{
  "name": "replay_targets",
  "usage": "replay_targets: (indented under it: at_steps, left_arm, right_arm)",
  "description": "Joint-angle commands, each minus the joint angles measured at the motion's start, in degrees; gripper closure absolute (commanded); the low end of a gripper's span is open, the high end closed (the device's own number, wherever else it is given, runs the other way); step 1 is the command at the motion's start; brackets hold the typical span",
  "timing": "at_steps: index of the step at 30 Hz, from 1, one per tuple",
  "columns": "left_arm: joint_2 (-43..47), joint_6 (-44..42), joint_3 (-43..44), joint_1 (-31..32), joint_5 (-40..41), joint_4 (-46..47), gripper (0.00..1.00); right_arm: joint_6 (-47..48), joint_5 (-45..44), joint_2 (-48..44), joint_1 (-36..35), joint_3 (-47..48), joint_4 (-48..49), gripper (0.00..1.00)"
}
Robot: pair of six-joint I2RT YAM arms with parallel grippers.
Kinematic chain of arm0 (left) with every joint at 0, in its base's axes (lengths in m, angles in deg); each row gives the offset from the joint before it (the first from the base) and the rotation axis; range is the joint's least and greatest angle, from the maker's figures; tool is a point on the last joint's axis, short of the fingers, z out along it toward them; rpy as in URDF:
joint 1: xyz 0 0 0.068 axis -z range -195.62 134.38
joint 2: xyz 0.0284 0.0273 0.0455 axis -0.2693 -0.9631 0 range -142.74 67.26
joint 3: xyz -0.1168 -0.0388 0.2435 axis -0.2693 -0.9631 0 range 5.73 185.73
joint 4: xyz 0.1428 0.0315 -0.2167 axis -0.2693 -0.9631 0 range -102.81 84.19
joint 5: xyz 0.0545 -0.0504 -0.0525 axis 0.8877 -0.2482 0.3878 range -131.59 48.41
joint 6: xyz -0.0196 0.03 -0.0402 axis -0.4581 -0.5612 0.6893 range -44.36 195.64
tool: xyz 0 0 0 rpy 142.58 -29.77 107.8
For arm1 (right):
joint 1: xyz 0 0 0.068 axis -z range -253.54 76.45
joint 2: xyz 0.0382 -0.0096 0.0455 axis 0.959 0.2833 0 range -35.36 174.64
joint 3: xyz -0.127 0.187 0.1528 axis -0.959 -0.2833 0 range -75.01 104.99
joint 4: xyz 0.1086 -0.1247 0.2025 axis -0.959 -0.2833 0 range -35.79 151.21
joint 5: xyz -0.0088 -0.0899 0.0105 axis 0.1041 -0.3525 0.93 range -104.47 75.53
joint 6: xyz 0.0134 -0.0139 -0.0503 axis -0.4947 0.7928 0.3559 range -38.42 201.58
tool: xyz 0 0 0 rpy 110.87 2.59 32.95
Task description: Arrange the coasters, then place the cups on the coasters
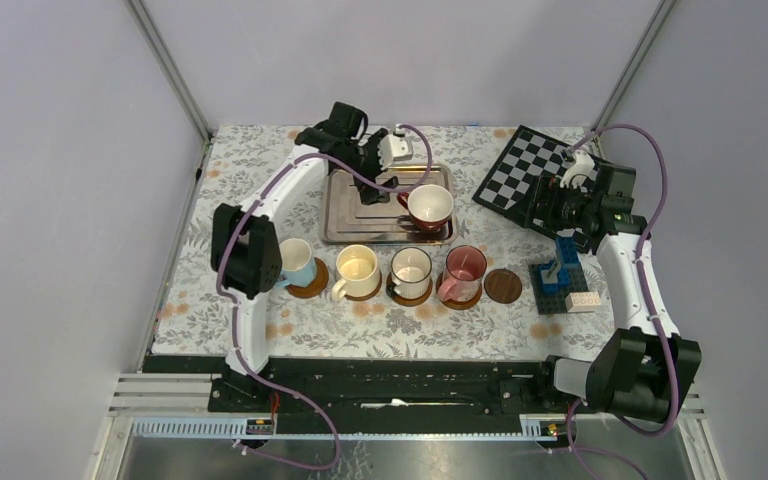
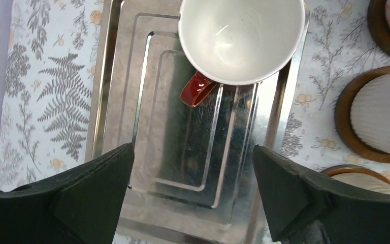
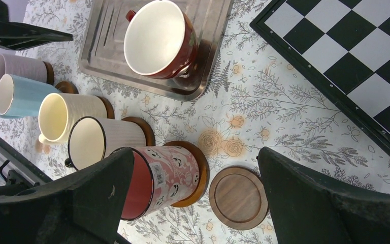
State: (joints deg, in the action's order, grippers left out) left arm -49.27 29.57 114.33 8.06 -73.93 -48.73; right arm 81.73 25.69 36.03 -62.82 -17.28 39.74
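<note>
A dark red cup (image 1: 429, 207) with a white inside (image 2: 241, 35) stands on the silver tray (image 1: 350, 215). My left gripper (image 2: 193, 193) hangs open over the tray's bare metal (image 2: 122, 76), just short of the cup's handle, with nothing between its fingers. In front of the tray, the light blue (image 1: 296, 262), cream (image 1: 357, 270), white (image 1: 411, 272) and pink (image 1: 463, 273) cups each sit on a coaster. A lilac-grey cup (image 3: 18, 67) stands at the row's far left. One empty coaster (image 3: 238, 197) lies right of the pink cup (image 3: 157, 178). My right gripper (image 3: 195, 198) is open and held high.
A chessboard (image 1: 525, 175) lies at the back right. Blue toy bricks (image 1: 560, 272) and a cream brick (image 1: 582, 300) sit right of the empty coaster (image 1: 503, 286). The floral cloth ends at the black front rail, and walls close in both sides.
</note>
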Motion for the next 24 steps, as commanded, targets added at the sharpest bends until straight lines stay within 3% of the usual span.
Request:
replay_targets:
  at_steps: [1, 8, 24]
  left_arm:
    - [-4.3, -11.7, 5.8, 0.1, -4.4, -0.8, 0.05]
    - [-13.0, -11.4, 11.6, 0.8, -4.0, 1.2, 0.11]
    - [-15.5, -10.4, 7.7, 5.3, -2.9, 5.8, 0.36]
  right_arm:
    - [1.4, 2.1, -0.1, 0.0, -0.3, 1.5, 0.02]
    - [1.5, 2.4, 1.0, 0.0, 0.6, 1.3, 0.02]
    - [1.5, 2.5, 1.7, 0.0, 1.5, 0.9, 0.02]
